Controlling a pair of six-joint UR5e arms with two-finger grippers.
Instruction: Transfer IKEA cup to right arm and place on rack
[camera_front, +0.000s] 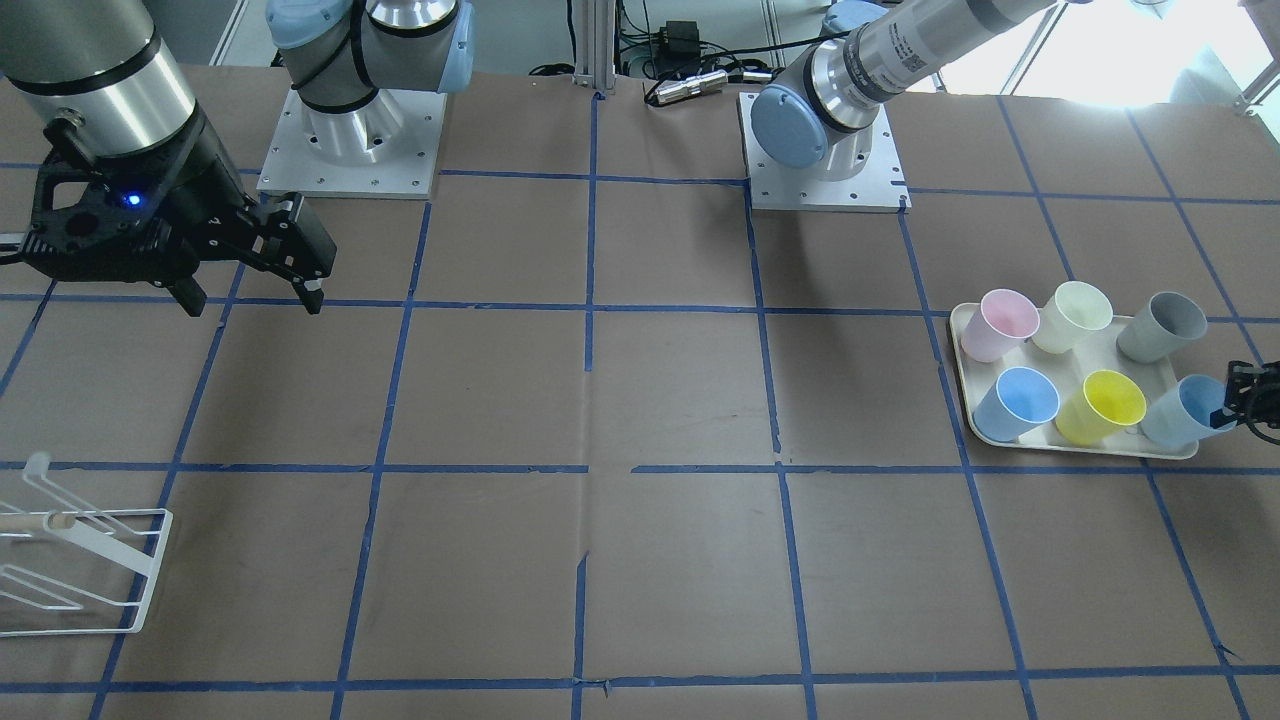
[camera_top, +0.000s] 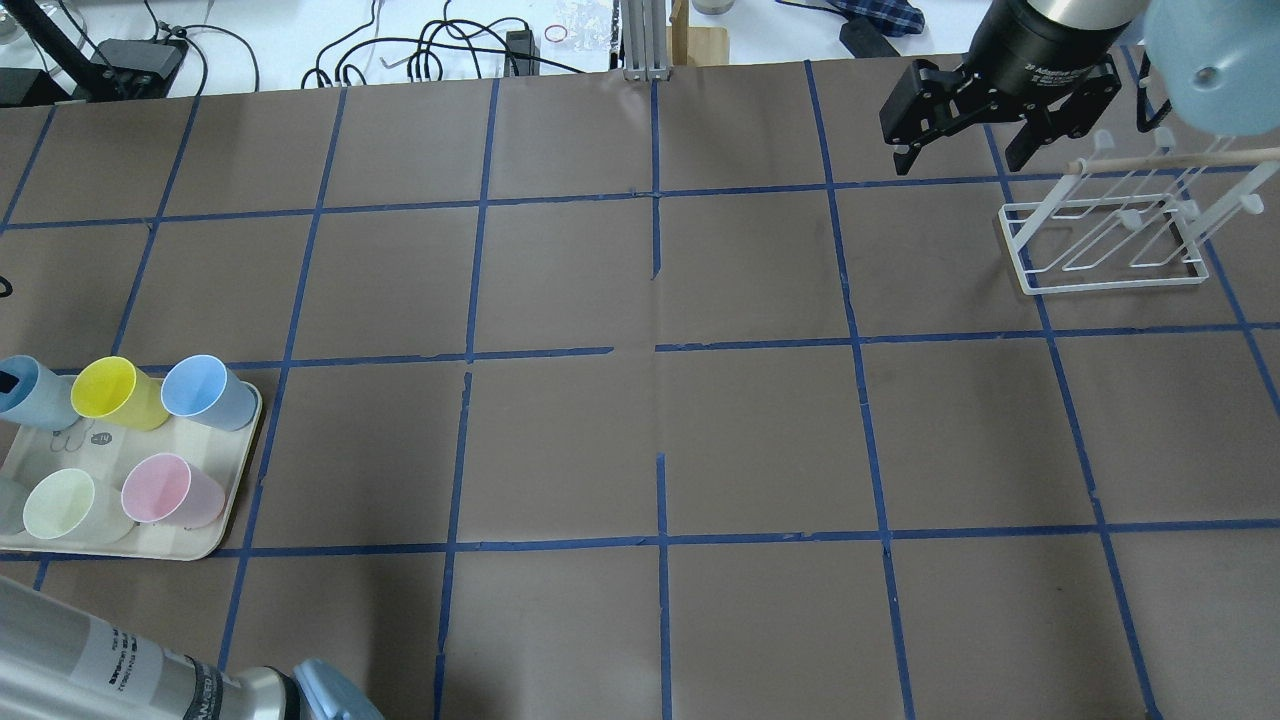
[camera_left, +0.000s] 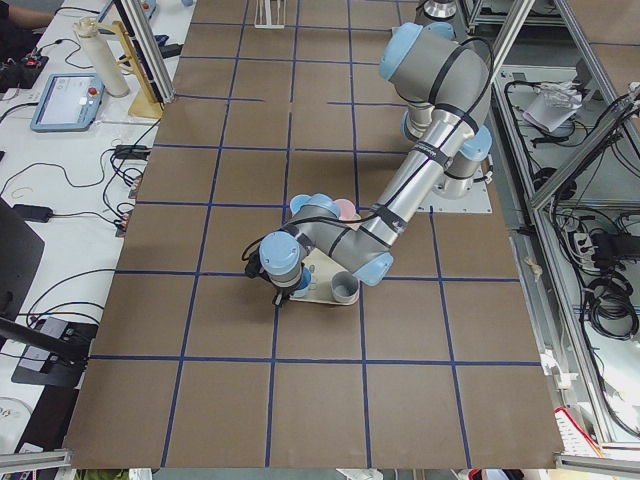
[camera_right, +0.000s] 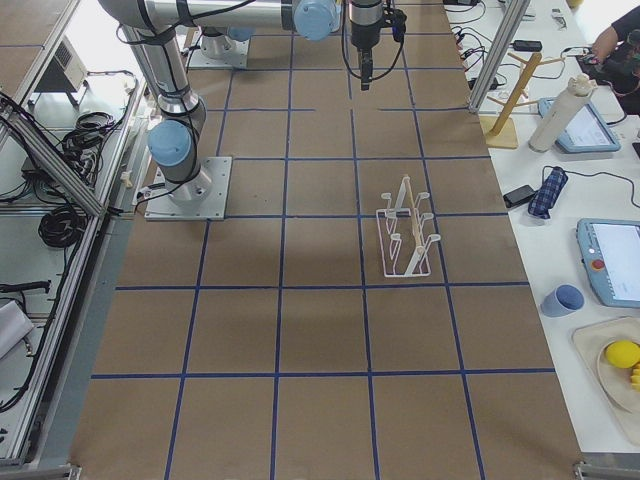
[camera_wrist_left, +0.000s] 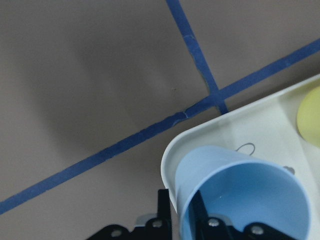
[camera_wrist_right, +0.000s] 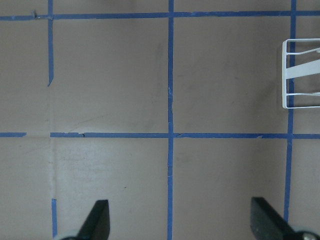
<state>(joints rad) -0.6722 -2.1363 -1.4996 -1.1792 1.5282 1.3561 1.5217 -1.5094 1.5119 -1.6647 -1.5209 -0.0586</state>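
Observation:
The IKEA cup (camera_front: 1180, 412), pale sky-blue, stands at the outer corner of the cream tray (camera_front: 962, 370). It also shows in the overhead view (camera_top: 40, 395) and the left wrist view (camera_wrist_left: 240, 185). My left gripper (camera_front: 1240, 400) is closing on its rim wall, one finger inside and one outside (camera_wrist_left: 181, 220). My right gripper (camera_front: 250, 295) is open and empty, held above the table near its base. The overhead view (camera_top: 960, 158) shows it just beside the white wire rack (camera_top: 1110, 245), which also shows in the front view (camera_front: 80, 570).
The tray also holds a deeper blue cup (camera_front: 1015, 402), a yellow cup (camera_front: 1100, 405), a pink cup (camera_front: 1000, 322), a cream cup (camera_front: 1072, 315) and a grey cup (camera_front: 1160, 325). Brown paper with blue tape lines covers the table between tray and rack.

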